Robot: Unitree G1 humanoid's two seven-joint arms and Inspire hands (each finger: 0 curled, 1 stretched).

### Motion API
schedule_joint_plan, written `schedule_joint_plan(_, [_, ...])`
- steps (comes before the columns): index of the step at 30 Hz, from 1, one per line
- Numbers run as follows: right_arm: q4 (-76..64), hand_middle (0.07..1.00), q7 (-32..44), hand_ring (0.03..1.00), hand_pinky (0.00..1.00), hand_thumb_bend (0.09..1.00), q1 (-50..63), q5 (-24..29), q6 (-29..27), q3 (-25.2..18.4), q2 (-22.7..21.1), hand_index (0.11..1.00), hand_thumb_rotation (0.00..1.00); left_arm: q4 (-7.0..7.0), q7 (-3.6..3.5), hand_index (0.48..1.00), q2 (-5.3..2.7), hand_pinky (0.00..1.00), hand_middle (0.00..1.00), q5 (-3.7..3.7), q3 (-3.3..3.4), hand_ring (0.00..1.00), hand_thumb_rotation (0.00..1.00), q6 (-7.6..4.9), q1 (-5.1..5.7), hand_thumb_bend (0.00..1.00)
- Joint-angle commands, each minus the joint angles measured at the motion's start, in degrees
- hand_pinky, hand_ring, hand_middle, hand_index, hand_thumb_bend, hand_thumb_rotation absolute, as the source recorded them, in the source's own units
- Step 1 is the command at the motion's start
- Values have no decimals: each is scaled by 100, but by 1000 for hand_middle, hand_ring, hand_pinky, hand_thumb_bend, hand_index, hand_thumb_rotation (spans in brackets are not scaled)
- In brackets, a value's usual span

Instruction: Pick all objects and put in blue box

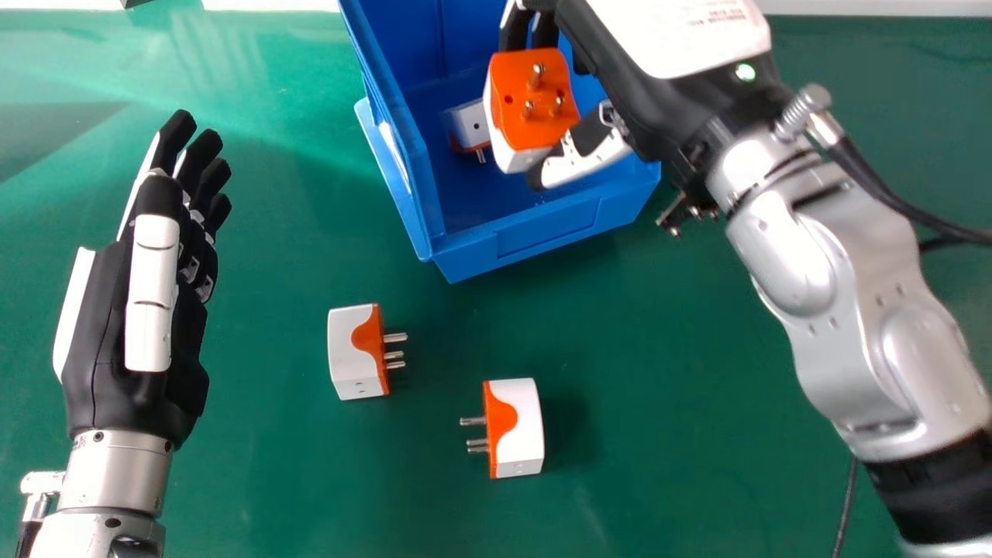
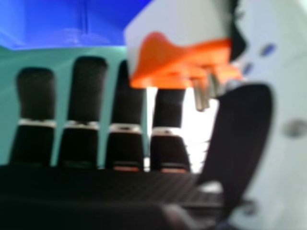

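Adapter in white and orange, one of the task's things, is clamped between the thumb and fingers of the right hand. In the head view this held adapter (image 1: 535, 101) is in front of the open blue box (image 1: 546, 230), off the table (image 1: 271, 465), and its orange face with metal prongs is turned up toward the camera. The right hand (image 1: 583, 160) comes in from the right side, its thumb against the lower part of the adapter and its fingers on the far side. In the right hand view the prongs point toward the hand, close to the thumb, and part of the box's blue wall shows beyond the fingers.

A second adapter (image 1: 470, 124) lies inside the box on its floor, partly hidden behind the held one.

Two more of the same kind rest on the table, on the robot's side of the box and apart from each other. The left adapter (image 1: 355, 356) has its prongs pointing to the right; the right adapter (image 1: 521, 426), nearer the robot, has its prongs pointing to the left.

The left hand (image 1: 151, 294) is at the left of the head view, fingers straight and holding nothing, well apart from the box. A black cable (image 1: 880, 186) runs from the right wrist out to the right side.
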Motion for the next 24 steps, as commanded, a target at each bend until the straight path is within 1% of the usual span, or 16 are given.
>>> schedule_joint_plan(1, [194, 480, -146, 401, 291, 488, -388, -7, 70, 35, 133, 527, 0, -95, 5, 948, 6, 988, 953, 17, 0, 962, 884, -56, -16, 699])
schedule_joint_plan(4, [696, 484, -307, 400, 282, 486, -620, 11, 95, 129, 259, 537, 0, -91, 16, 947, -20, 987, 952, -15, -7, 961, 884, -37, -33, 699])
schedule_joint_plan(6, [1135, 489, -446, 400, 276, 484, -805, 76, 116, 181, 384, 546, 0, -66, 21, 947, -25, 988, 952, 2, -10, 961, 883, -64, -48, 697])
schedule_joint_plan(8, [1604, 492, -702, 400, 270, 483, -974, 193, -64, 214, 455, 556, 0, -20, 16, 946, -23, 988, 951, 33, -8, 961, 882, -111, -73, 696])
schedule_joint_plan(11, [2307, 504, -974, 405, 271, 484, -1287, 146, -216, 388, 507, 543, 0, 5, -6, 945, -21, 987, 949, 23, -3, 960, 881, -110, -95, 694])
schedule_joint_plan(15, [3293, 509, -1129, 407, 269, 483, -1720, 59, 3, 664, 787, 552, 0, -39, 15, 942, -27, 983, 946, 30, -11, 957, 881, -65, -90, 693])
schedule_joint_plan(19, [4125, 515, -1492, 409, 268, 484, -2045, -2, 102, 908, 983, 557, 0, -60, -9, 939, -25, 980, 942, 18, -14, 954, 880, -76, -75, 692])
schedule_joint_plan(24, [4699, 526, -1548, 411, 268, 484, -2325, -8, 418, 1131, 1151, 549, 0, -84, 9, 939, -38, 978, 941, 12, -14, 952, 880, -53, -57, 688])
